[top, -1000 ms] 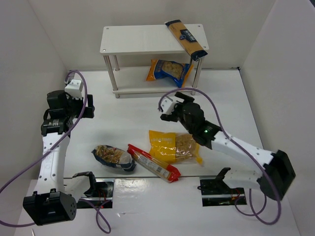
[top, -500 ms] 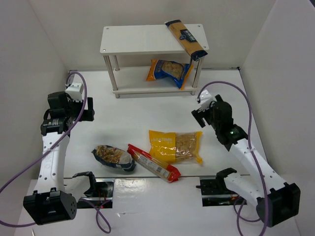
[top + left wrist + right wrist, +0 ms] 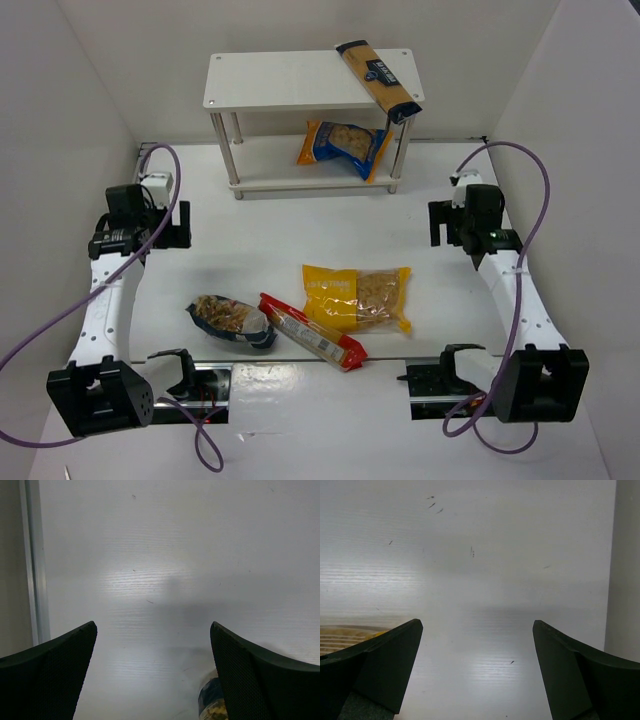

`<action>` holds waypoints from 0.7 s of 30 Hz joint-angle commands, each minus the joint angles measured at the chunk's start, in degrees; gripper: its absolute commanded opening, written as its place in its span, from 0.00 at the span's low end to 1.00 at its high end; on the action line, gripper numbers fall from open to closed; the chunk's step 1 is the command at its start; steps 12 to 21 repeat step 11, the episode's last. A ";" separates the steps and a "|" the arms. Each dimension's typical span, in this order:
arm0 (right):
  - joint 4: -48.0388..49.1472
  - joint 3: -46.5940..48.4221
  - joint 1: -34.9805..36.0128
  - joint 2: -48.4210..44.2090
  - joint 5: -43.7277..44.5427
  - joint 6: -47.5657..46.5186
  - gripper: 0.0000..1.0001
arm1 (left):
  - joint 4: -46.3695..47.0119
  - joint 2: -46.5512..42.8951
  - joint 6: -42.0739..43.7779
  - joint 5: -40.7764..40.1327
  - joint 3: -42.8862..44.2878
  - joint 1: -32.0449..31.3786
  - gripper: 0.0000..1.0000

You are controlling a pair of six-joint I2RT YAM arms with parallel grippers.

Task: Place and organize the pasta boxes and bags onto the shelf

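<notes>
The white surface [image 3: 300,230] fills the top view, walled in white on three sides. At its 12 o'clock end stands the shelf [image 3: 270,82], a white two-tier rack on pale round legs.

The left arm [image 3: 105,310] rises along the 9 o'clock edge and the right arm [image 3: 520,290] along the 3 o'clock edge, both well apart from the packets.

The yellow bag [image 3: 357,297] lies flat on the surface toward 6 o'clock, just right of centre, its clear window at the right end. The long tan-and-navy packet [image 3: 378,78] lies slantwise on the right end of the shelf's top board, its near end jutting past the front right corner. The long red packet [image 3: 312,332] lies on the surface at the yellow bag's 7 o'clock, running diagonally and seeming to touch that bag's lower left corner. The blue-and-orange bag [image 3: 345,145] sits on the shelf's lower board, toward the right end. The dark-blue clear bag [image 3: 230,320] lies at the red packet's 9 o'clock, its right end against it.

The left gripper [image 3: 152,627] is spread wide with nothing between its fingers, over bare surface; an edge of the dark-blue clear bag peeks in beside the right finger. The right gripper [image 3: 477,625] is likewise spread wide and holds nothing, with a sliver of the yellow bag at the left finger.
</notes>
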 commanded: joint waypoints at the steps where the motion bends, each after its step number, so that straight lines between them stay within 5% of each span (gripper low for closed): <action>1: -0.28 0.22 -2.82 -3.38 -1.15 2.71 1.00 | 0.31 0.10 -1.24 -2.49 2.43 -0.15 1.00; 21: -0.28 0.22 -4.15 -1.19 -2.56 1.65 1.00 | 0.31 0.71 -0.71 -4.16 1.81 -0.15 1.00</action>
